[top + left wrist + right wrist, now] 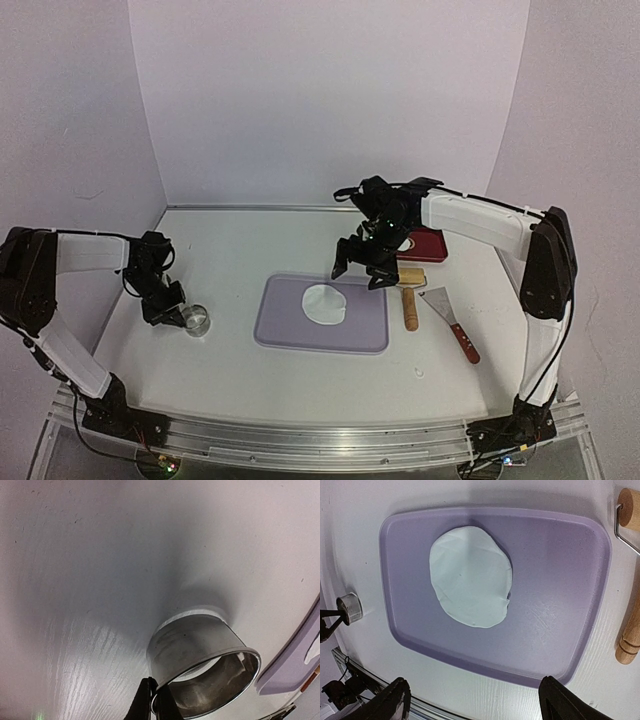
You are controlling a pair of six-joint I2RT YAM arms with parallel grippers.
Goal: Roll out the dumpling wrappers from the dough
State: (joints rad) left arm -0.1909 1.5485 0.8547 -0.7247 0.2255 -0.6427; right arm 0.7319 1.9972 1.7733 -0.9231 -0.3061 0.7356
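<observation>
Top external view: the dough (327, 303) lies as one thin, pale, roughly oval sheet on the purple mat (290, 335), which sits flat at the middle of the white worktop (240, 250). The sheet rests in the mat's far half, closer to its left side, and has a small nick in its edge.

The right tool (364, 265) hangs above the mat's far right corner with its two fingers spread wide and nothing between them. Its own wrist camera looks straight down on the dough (470, 577). The right tool (475, 685) shows there as two dark fingers (390, 702) at the lower corners of the picture, well apart from each other and clear of the sheet.

The left tool (168, 303) is low over the worktop, well to the left of the mat, and is pinched on the wall of the metal ring cutter (197, 320). In the left wrist view the left tool (155, 692) has one finger inside and one finger outside the metal ring cutter (200, 655). The cutter rests on the bare worktop beside the mat, not on it.

Just right of the mat lies the wooden roller (410, 298), its handle pointing toward the arm bases. Right of the roller lies a scraper (452, 322) with a red handle. A flat red object (428, 245) is partly hidden under the right arm.
</observation>
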